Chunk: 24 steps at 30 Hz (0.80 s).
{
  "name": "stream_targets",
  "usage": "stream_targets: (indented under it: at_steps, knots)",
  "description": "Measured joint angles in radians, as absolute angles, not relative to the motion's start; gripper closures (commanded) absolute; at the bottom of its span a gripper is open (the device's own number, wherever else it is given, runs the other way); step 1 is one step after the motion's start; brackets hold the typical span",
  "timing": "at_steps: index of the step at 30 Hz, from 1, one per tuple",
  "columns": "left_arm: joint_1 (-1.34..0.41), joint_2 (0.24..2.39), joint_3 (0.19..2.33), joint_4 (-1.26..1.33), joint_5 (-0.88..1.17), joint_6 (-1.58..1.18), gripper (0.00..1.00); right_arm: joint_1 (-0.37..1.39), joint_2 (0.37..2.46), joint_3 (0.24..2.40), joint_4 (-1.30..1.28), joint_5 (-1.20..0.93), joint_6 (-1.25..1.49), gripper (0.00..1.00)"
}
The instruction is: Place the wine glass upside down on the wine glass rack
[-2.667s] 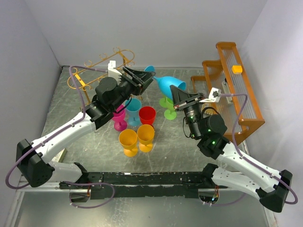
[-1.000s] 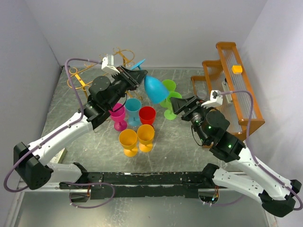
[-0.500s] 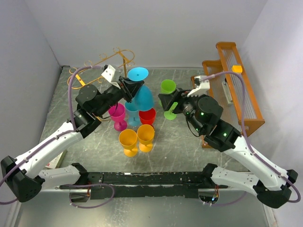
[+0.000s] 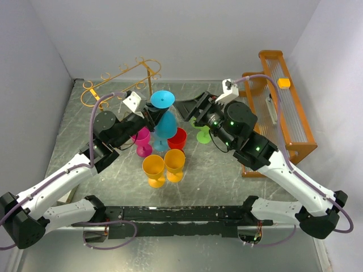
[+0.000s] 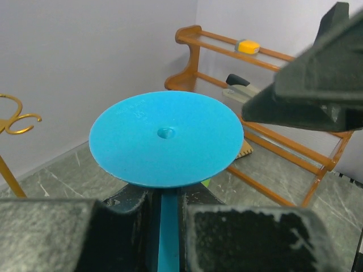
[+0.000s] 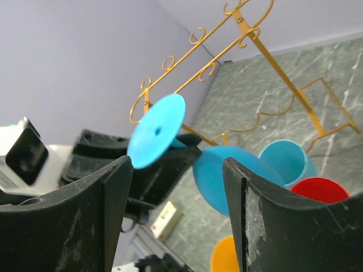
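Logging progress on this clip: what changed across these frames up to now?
The left pincer, shut on the stem, turned the light-blue plastic wine glass from lying sideways to upside down, foot up, and drew it back. The right pincer, open, backed off the bowl, then swung in beside it. The gold wire rack, the coloured cups and the wooden slatted rack stayed put.

Your left arm [image 4: 62,181] and right arm [image 4: 295,181] wear white shells between bulky black joints, each trailed by a looping lilac cable [image 4: 91,139]. White camera blocks [image 4: 133,102] cap the wrists, green lights [image 4: 231,121] dot the right arm, and your left end effector [image 5: 166,207] and right end effector [image 6: 176,164] are matte black
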<state>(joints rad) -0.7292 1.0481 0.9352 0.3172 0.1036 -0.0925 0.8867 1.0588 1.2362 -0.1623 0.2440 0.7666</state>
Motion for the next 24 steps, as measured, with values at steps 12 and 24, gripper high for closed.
stream_targets:
  at_steps: [12, 24]
  knots:
    - [-0.725, 1.01, 0.865, 0.351, 0.077, -0.074, 0.93, 0.887, 1.203, 1.291, -0.163, 0.281, 1.054, 0.57]
    - [-0.722, 1.018, 0.857, 0.362, 0.075, -0.015, 0.68, 0.86, 1.25, 1.266, -0.058, 0.226, 1.225, 1.0]
